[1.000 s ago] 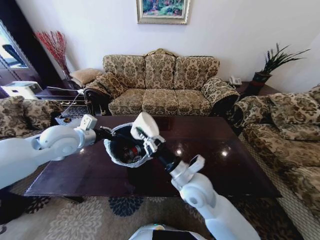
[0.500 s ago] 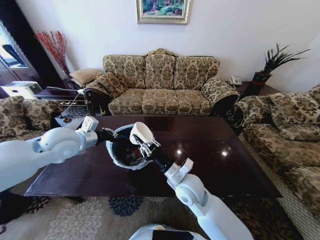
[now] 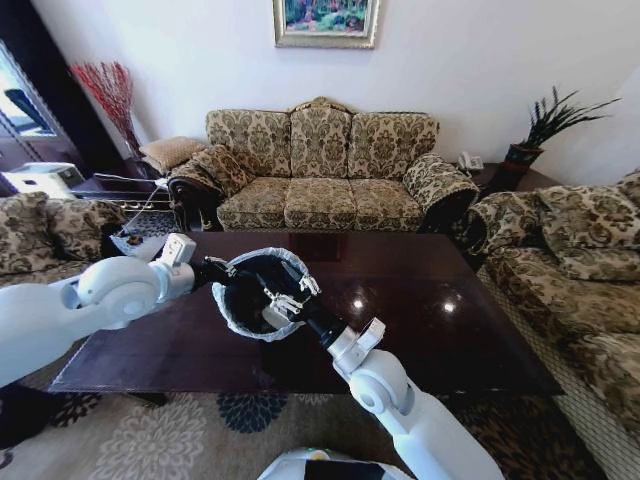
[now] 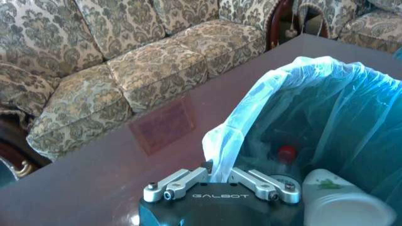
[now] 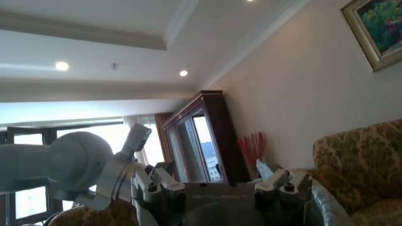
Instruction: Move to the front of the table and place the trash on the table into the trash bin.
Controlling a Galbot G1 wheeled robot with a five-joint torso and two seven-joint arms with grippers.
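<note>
I see glossy table (image 3: 450,320), sofas around. Left gripper (image 4: 221,181) pinching trash bin (image 3: 232,310) liner; right gripper (image 3: 282,305) over bin, fingers spread, paper cup (image 4: 342,205) inside.

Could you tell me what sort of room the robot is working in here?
Most likely a home living room: patterned sofas surround a glossy coffee table, with a framed painting on the wall and a patterned rug underfoot.

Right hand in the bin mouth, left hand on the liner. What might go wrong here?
1. The left hand pinches the thin liner at the rim of the bin; it may tear or slip.
2. The open right hand sits in the bin mouth; withdrawing, it may snag the liner.
3. The bin looks tilted over the table; the cup and bottle might roll out.
</note>
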